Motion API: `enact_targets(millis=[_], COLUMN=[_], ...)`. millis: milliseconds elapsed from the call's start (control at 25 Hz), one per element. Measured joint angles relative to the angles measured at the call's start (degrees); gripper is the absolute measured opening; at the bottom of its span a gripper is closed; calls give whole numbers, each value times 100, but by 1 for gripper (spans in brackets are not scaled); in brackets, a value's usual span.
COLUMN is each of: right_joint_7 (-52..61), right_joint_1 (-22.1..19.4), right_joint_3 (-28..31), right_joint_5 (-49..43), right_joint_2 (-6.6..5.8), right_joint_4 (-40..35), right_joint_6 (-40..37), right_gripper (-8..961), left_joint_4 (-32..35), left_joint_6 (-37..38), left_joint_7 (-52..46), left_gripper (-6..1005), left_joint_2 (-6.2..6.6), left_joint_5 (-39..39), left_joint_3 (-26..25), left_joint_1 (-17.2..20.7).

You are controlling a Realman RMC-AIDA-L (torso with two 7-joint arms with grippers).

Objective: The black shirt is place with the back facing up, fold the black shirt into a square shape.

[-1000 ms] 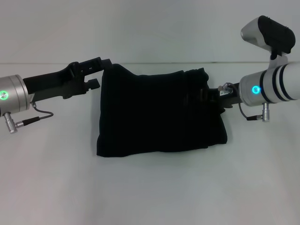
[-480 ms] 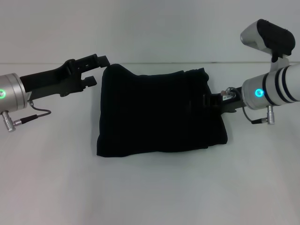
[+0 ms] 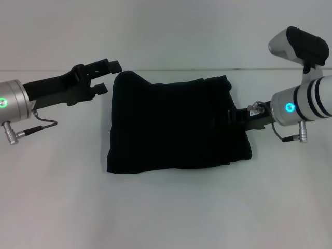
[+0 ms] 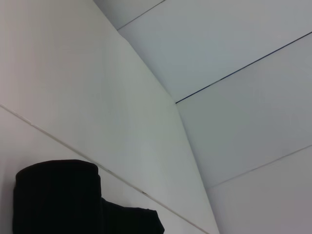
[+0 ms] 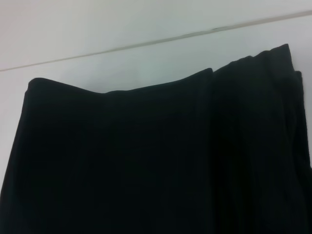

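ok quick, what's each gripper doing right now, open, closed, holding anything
Left gripper: open, holding nothing, just off the black shirt's far left corner.
Right gripper: at the shirt's right edge; cannot be told.

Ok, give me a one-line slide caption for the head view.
Folded black shirt on a white table, left gripper open beside its far corner, right gripper at its right edge.

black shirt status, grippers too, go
Left gripper open, off the far-left corner. Right gripper at right edge. Black shirt folded, roughly square. Nothing in the way.
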Motion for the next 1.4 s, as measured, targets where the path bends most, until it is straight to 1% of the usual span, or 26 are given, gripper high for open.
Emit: enact_targets(millis=[160,520,760,960,1160,1320,1400], right_joint_7=[0,62,41,14,17,36,56], right_joint_1=[19,18,90,91,60,-60,-152], right_joint_3=[-17,146,173,140,110,99,102], right_joint_5=[8,58,139,221,198,196,197], right_joint_2=[59,62,117,135,124,47,12], right_joint_4=[9,-6,-6,17,42,-102,-296], right_joint_6=[97,-36,162,288,164,-139,-322], right_gripper=[633,630,628,626,624,623,622], left_joint_4=[-14,-34,-34,-35,-35,-35,-35], left_joint_6=[1,-3,-7,-7,-26,-39,-51], left_joint_7=[0,0,0,0,0,0,0], left_gripper=[917,917,917,917,917,917,917], left_joint_2=[0,0,-14,-18,-18,-18,-18], left_joint_5=[0,0,0,0,0,0,0], left_joint_3=[0,0,-1,0,0,0,0], left_joint_1=[-33,-34,-55,-51,-38,-14,-7])
